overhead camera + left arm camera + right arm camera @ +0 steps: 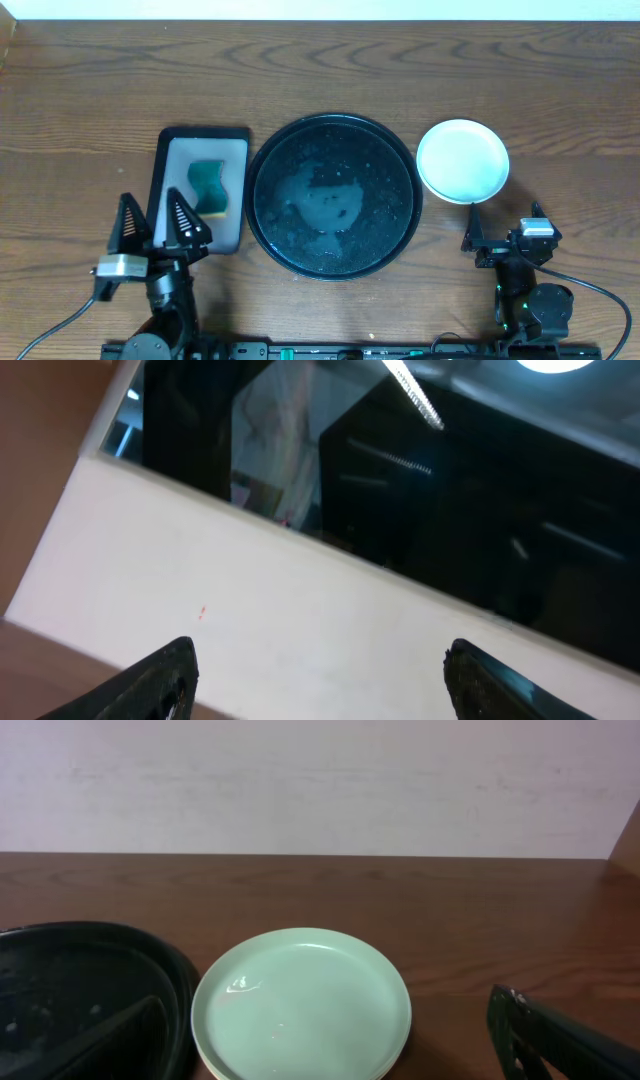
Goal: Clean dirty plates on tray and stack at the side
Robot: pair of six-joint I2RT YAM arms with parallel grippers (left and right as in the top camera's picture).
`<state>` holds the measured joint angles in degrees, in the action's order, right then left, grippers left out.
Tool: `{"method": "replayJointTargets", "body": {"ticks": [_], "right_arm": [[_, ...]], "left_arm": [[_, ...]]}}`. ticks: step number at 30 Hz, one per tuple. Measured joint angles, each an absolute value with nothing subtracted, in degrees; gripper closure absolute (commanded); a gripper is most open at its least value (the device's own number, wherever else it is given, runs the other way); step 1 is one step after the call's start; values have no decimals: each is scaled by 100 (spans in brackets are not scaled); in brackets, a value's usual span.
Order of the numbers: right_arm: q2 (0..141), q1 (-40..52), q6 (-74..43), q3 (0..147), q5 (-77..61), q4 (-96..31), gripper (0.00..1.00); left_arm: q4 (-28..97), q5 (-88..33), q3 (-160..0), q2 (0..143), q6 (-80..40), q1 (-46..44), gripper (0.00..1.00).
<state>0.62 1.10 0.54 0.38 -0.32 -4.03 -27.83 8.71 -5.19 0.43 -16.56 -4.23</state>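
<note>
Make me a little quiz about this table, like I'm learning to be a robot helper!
1. True or false: a plate is lying on the big round tray.
2. What colour is the top plate of the pile beside that tray? A) mint green B) red C) blue
3. Fill in the gap: the thing lying in the small rectangular tray is a green ______.

Key: 1 false, the tray holds only wet patches. 2 A. 3 sponge.
</note>
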Motion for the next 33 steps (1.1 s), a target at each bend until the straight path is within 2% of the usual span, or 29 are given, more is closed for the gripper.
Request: {"method": "replayJointTargets", "body": {"ticks": [6, 10, 19, 33], "right_arm": [[62, 110, 54, 38, -32, -401, 1], [62, 110, 54, 38, -30, -401, 1], [62, 110, 54, 38, -30, -403, 1], [62, 110, 56, 38, -32, -401, 1]], "left_arm": [[-2845, 871, -117, 43, -1669, -423, 21], [-2381, 871, -64, 43, -1669, -423, 21], [-64, 814, -47, 47, -1671, -242, 21], [43, 760, -82, 60, -1664, -198, 21]]}}
